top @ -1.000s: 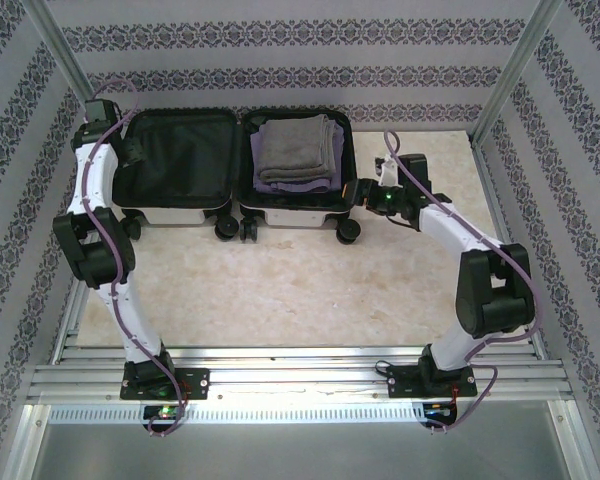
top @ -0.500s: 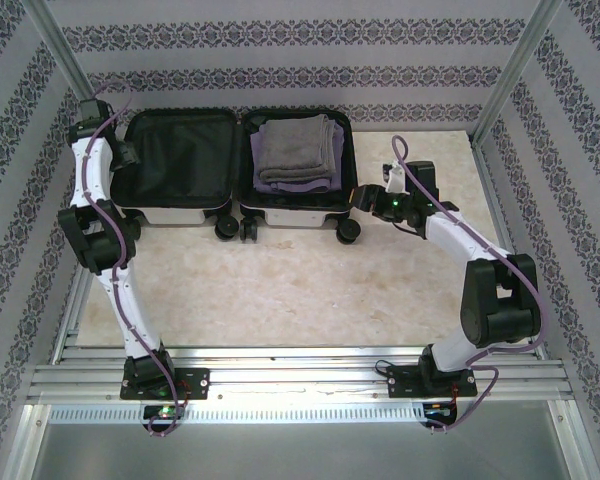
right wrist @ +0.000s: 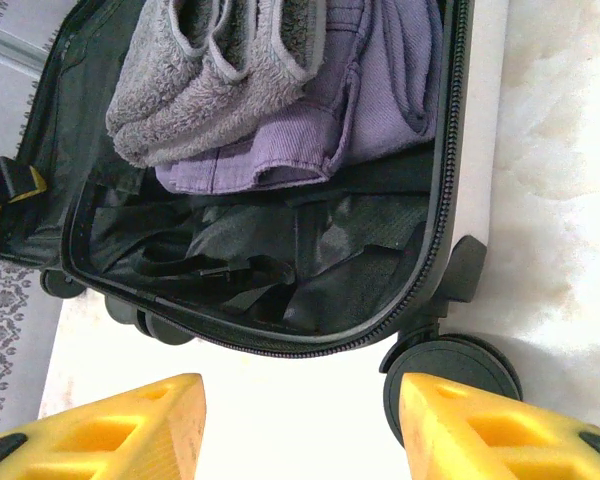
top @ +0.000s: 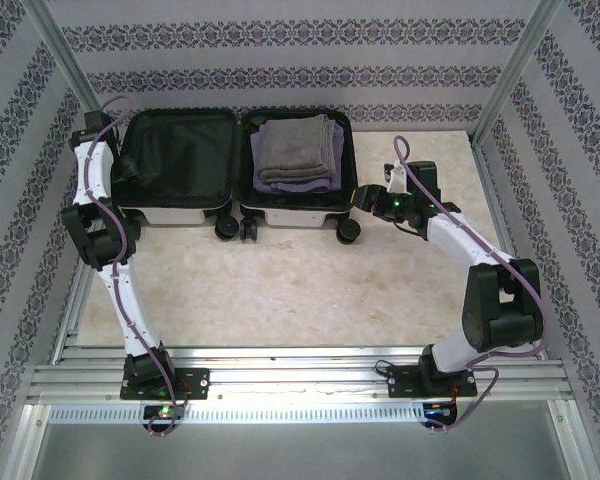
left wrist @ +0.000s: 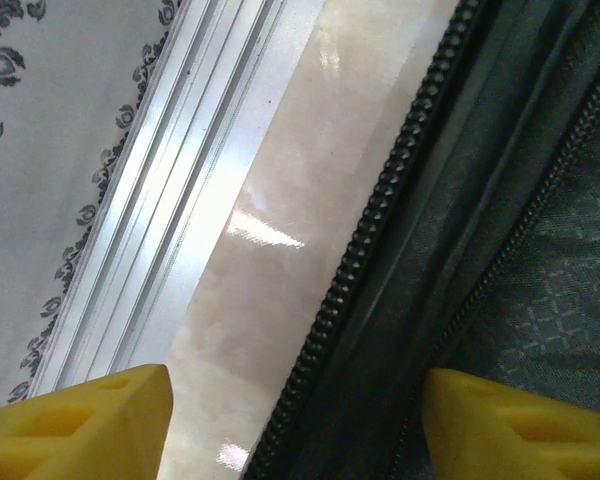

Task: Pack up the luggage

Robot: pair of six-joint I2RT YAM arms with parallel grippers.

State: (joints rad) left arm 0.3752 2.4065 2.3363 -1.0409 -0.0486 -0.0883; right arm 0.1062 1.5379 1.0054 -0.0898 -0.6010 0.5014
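The white luggage (top: 280, 213) lies open at the back of the table, both halves lined in black. Its left half holds nothing. In the right half a folded grey towel (top: 295, 145) (right wrist: 220, 80) rests on purple cloth (top: 295, 185) (right wrist: 380, 90). My left gripper (top: 123, 168) (left wrist: 300, 430) is open and straddles the left half's zipper rim (left wrist: 400, 190), one yellow finger outside over the table, the other over the lining. Off the luggage's front right corner, my right gripper (top: 358, 195) (right wrist: 300, 420) stands open, its right finger next to a black wheel (right wrist: 450, 365).
Aluminium frame rails (left wrist: 180, 180) run close along the table's left edge beside the luggage. Patterned walls enclose the back and sides. Beige tabletop (top: 300, 290) stretches from the luggage's wheels (top: 225, 228) to the arm bases.
My left gripper has come down onto the luggage's left rim and its jaws have narrowed. The right arm has shifted slightly; its gripper stays at the front right corner.
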